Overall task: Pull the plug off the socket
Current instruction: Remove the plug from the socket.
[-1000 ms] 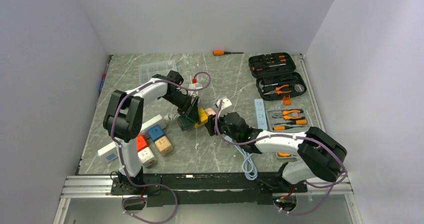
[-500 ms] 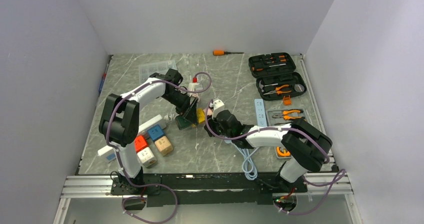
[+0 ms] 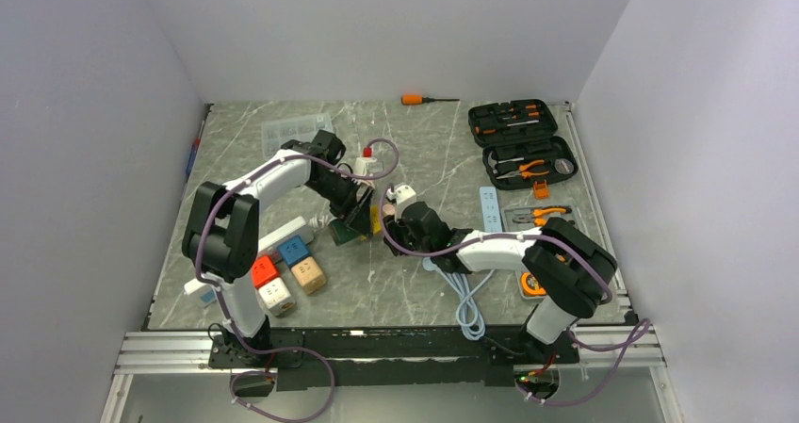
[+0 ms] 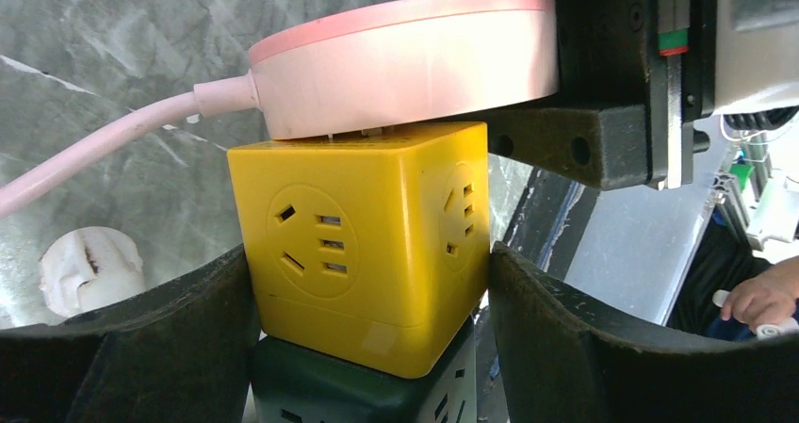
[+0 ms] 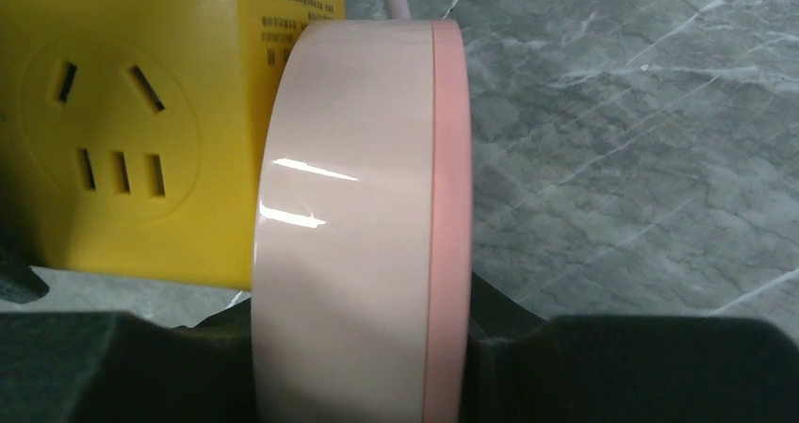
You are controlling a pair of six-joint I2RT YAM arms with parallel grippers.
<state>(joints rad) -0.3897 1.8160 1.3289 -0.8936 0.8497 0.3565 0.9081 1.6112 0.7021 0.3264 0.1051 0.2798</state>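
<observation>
Six cube sockets in all: one yellow cube socket (image 4: pixel 363 244) and one dark green cube socket (image 4: pixel 358 399) at the middle of the counter (image 3: pixel 377 291), and four at eight o'clock: one blue cube (image 3: pixel 294 250), one red cube (image 3: pixel 267 270), one tan cube (image 3: pixel 308 275), one white cube (image 3: pixel 276 297). One pink plug (image 5: pixel 358 216). One orange screwdriver (image 3: pixel 424 99) at twelve o'clock. One light-blue cable coil (image 3: pixel 468 310) at six o'clock.
</observation>
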